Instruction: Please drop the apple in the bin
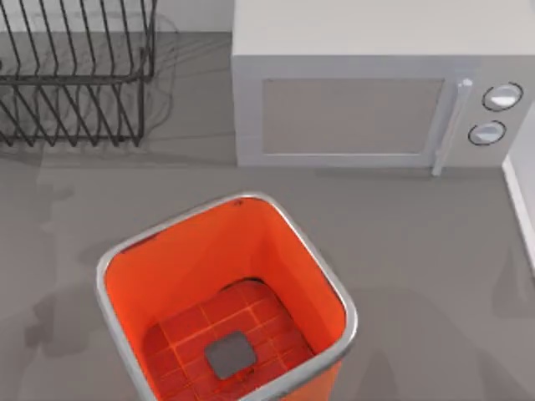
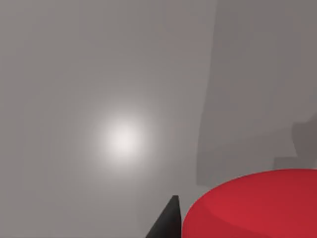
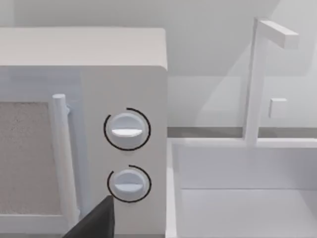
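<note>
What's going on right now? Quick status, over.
Left gripper: dark fingertip beside the smooth red apple, grasp unconfirmed. Right gripper faces the white microwave. Tall orange bin with silver rim stands open, nothing across its mouth.

A kitchen: a microwave [image 1: 368, 92] with 2 dials, a wire dish rack [image 1: 71, 71], a sink [image 3: 242, 193].

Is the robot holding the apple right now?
Cannot be told. The apple sits right beside one dark left claw finger, but a grip isn't visible.
</note>
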You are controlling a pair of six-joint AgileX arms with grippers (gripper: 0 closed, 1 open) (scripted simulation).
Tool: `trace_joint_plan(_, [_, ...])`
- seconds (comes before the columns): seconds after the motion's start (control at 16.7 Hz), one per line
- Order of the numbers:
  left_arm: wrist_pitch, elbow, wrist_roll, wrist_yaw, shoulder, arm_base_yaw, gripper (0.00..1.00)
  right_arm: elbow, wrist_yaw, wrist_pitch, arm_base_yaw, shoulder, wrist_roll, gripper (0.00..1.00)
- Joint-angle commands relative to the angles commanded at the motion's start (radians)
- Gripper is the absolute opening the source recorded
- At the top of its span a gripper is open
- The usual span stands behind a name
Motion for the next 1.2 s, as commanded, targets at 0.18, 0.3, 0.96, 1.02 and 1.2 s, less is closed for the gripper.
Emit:
trace_joint_plan(0.18, [-0.001,0.001,0.000,0.000,-0.001,0.000,0.00,0.000,0.000,0.000,0.000,0.000,0.000,1.00])
trace_joint_plan(0.3, [0.002,-0.002,0.002,-0.001,0.003,0.002,0.00,0.000,0.000,0.000,0.000,0.000,0.000,1.00])
trace_joint_plan(0.96, [-0.064,0.072,-0.674,-0.005,0.065,-0.306,0.00,0.000,0.000,0.000,0.000,0.000,0.000,1.00])
trace_joint_plan(1.02, [-0.070,0.074,-0.789,-0.005,0.070,-0.353,0.00,0.000,0.000,0.000,0.000,0.000,0.000,1.00])
trace_joint_plan(1.2, [-0.089,0.073,-1.155,-0.001,0.080,-0.499,0.00,0.000,0.000,0.000,0.000,0.000,0.000,1.00])
